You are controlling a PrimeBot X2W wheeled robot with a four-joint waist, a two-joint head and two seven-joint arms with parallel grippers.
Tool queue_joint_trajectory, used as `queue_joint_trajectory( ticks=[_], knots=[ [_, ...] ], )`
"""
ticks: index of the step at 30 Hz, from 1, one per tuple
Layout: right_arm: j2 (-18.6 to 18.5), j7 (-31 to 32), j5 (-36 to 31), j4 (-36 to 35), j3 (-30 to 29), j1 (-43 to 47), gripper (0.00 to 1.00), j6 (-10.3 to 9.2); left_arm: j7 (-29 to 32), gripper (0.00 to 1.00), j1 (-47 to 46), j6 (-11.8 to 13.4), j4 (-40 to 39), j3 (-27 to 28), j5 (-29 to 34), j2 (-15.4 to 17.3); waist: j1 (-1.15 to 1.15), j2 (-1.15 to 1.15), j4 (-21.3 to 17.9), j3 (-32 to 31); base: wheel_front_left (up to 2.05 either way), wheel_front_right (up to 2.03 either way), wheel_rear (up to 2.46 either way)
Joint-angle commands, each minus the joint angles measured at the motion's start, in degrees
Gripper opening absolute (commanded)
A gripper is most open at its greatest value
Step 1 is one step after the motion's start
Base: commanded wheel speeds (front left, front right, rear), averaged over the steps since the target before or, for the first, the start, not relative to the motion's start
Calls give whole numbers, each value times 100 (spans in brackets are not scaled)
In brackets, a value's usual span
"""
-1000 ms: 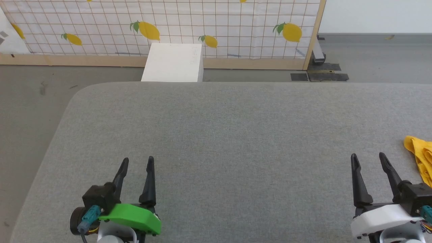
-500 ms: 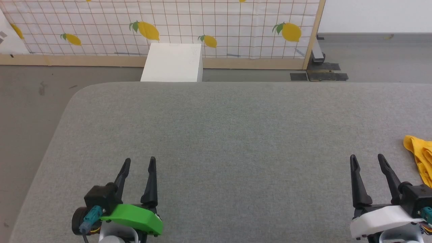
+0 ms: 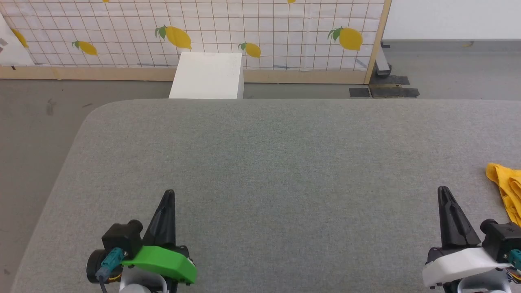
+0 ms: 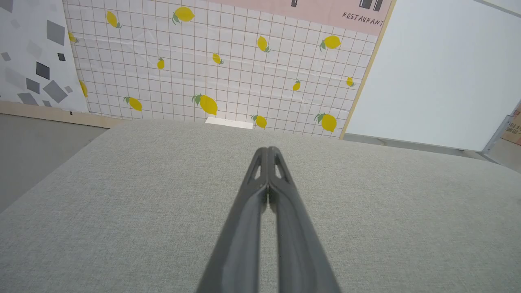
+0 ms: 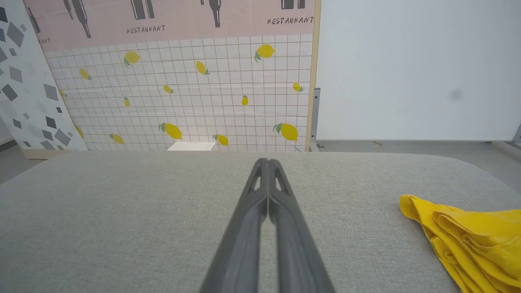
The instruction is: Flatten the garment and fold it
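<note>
The garment (image 3: 506,189) is a crumpled bright yellow heap at the right edge of the grey table (image 3: 260,146); in the right wrist view the garment (image 5: 472,236) lies bunched in folds to the right of my fingers, its print hidden. My right gripper (image 3: 443,191) hovers just left of it, shut, with nothing between its fingers (image 5: 266,162). Far from the cloth, at the table's lower left, my left gripper (image 3: 169,193) is also shut and empty, its fingers pressed together (image 4: 268,149).
A white box (image 3: 207,75) stands on the floor behind the table's far edge. Behind it a lemon-print grid panel (image 3: 195,32) in a wooden frame closes the back. Grey floor runs along the table's left side.
Both grippers have shut; their fingers stood apart in the earlier frames. The arms have stayed where they were, and the garment has not moved.
</note>
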Motion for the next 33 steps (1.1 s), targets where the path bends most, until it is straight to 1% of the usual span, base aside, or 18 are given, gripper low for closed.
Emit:
queue_joint_trajectory(
  ticks=[1,33],
  knots=[
    [0,12,-7,-2,10,-5,0,0,20,0,3,8,-15,3,18,0,0,0,-1,1,0,0,0],
    [5,232,-136,-33,188,-103,0,-3,390,0,63,157,-298,88,363,-7,0,0,-16,26,0,0,0]
  ],
)
